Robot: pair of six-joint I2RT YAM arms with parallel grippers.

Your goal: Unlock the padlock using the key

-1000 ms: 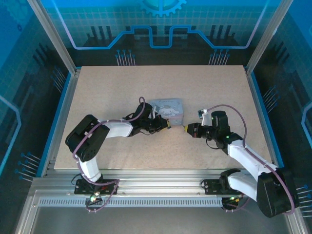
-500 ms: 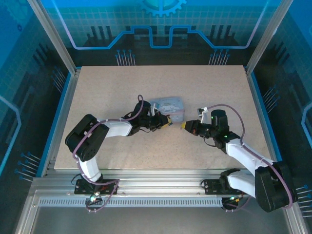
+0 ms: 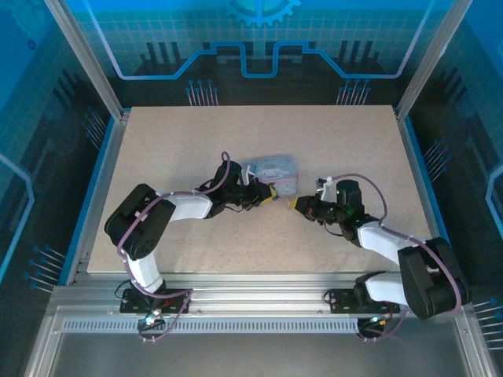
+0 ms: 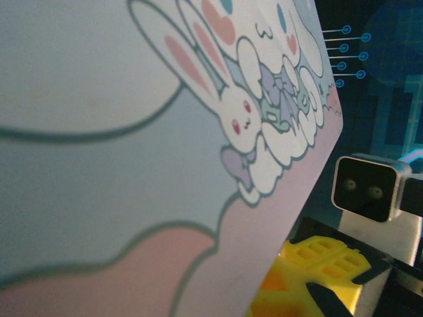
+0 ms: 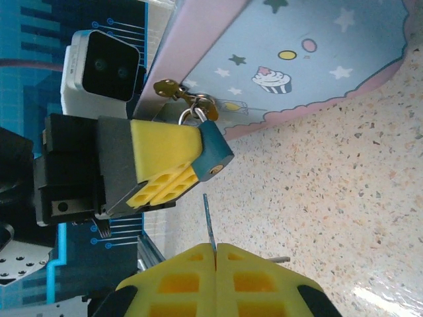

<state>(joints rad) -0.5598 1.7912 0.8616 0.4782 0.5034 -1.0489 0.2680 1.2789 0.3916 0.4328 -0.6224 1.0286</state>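
On the table, near its middle, sits the pale blue cartoon tin. Both arms meet at its near side. The task is under way but unfinished. The lock is gripped and the key is in hand and lined up. Insertion, the turn and the release of the shackle all remain.

In the right wrist view the blue padlock hangs at the tin's edge. Its shackle is closed through the brass hasp, so it looks locked. Its keyhole faces the right arm's camera. The key is a thin dark blade standing up out of the right jaws. Its tip points toward the keyhole and is near it but apart, so nothing is inserted yet.

The left arm reaches forward and to the right, low over the table, with its wrist close against the tin. Its jaws pinch the padlock's body between yellow fingers, steadying it with the keyhole end outward. The right arm bends in from the right, forearm low, wrist aimed at the left one. Its jaws are pressed together on the key's head, leaving the blade showing. My judgement is that the next move calls for a small, straight advance along the blade's line.
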